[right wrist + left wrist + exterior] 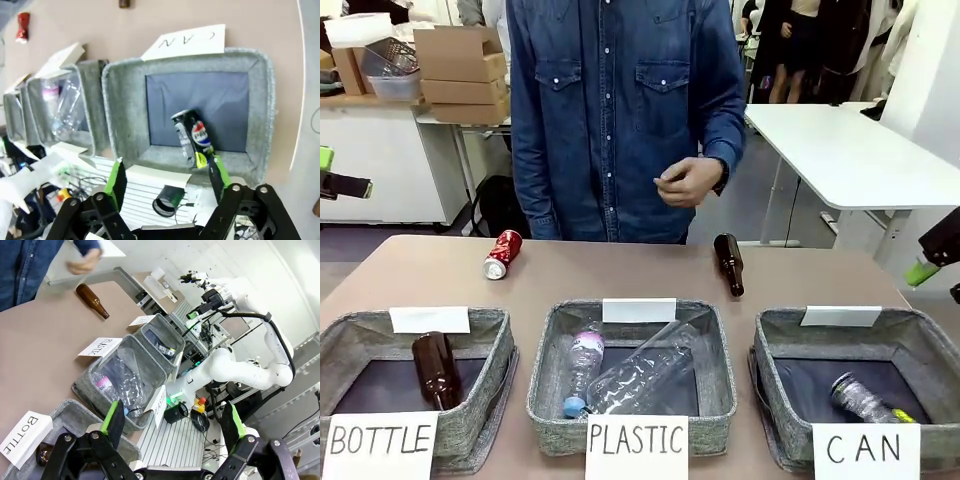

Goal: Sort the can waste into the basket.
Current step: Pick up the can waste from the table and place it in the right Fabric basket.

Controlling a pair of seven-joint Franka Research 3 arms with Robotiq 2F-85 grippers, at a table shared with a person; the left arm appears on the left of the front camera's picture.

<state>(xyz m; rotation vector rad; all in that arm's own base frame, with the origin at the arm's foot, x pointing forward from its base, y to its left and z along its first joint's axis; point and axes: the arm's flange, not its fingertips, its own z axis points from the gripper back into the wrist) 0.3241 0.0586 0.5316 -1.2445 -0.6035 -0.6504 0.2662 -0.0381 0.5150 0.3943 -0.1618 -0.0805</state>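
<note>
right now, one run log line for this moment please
dark can: in CAN basket | red can: on table, far side, not sorted | right gripper: open, above CAN basket | left gripper: open, empty

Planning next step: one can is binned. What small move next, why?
Probably reach the open left gripper toward the red can: it lies on the table on the left side, while the dark can already sits in the CAN basket.

my left gripper (172, 416) is black, with round silver screws (94, 436) at its knuckles and thin green pads (111, 416) on both fingers. my right gripper (167, 176) is built the same. my right arm (250, 372) is glossy white, rounded at the joints, with a black cable (245, 315) along it.
</note>
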